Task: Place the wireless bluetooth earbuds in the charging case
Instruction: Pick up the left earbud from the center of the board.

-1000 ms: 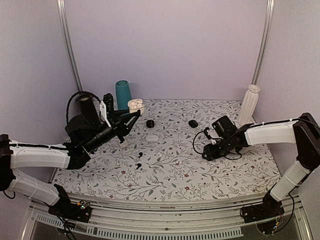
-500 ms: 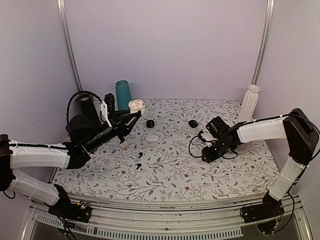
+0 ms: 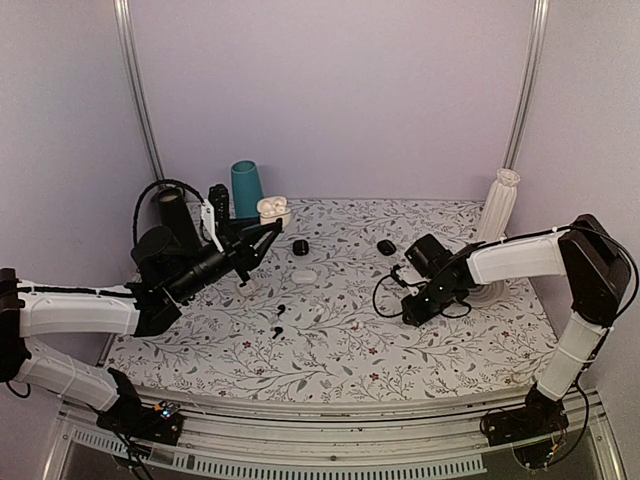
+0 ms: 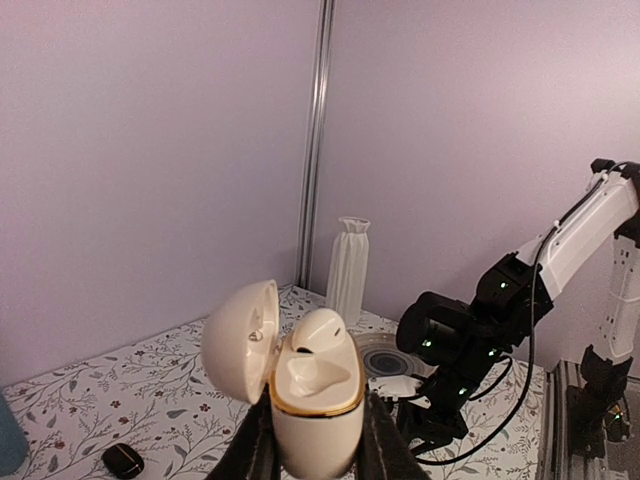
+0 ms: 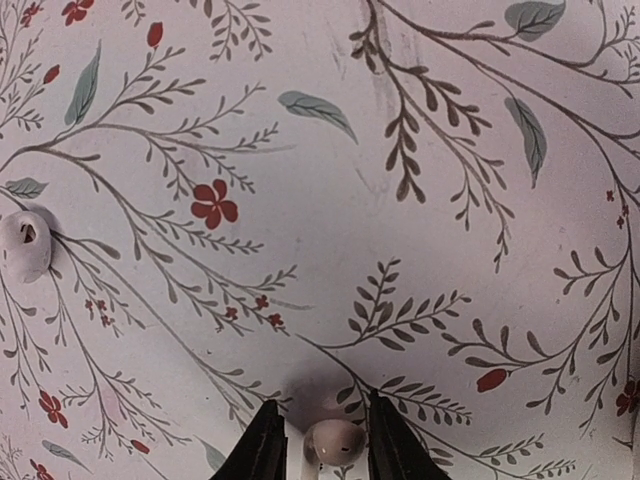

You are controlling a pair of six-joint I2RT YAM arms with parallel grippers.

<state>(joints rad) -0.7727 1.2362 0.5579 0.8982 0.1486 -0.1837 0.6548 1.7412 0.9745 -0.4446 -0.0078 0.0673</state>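
My left gripper [image 3: 262,228] is shut on the white charging case [image 3: 271,210] and holds it up above the back left of the table. In the left wrist view the case [image 4: 315,405] stands upright between the fingers. Its lid [image 4: 238,342] is open to the left. One white earbud [image 4: 318,333] sits in the far hollow and the near hollow is empty. My right gripper [image 3: 411,314] points down at the table right of centre. Its fingers [image 5: 262,445] are part open around a white earbud [image 5: 335,441] just above the cloth. Another white earbud [image 5: 24,246] lies to the left.
Two black pebble cases [image 3: 299,247] [image 3: 386,246] and a small white object [image 3: 305,275] lie mid-table. Black earbuds [image 3: 279,320] lie nearer the front. A teal cup [image 3: 247,187] and a black cylinder [image 3: 172,214] stand back left, and a white vase [image 3: 500,206] back right.
My right gripper has shifted a little left and nearer over the table and its elbow has swung in. The left arm with the case has held still.
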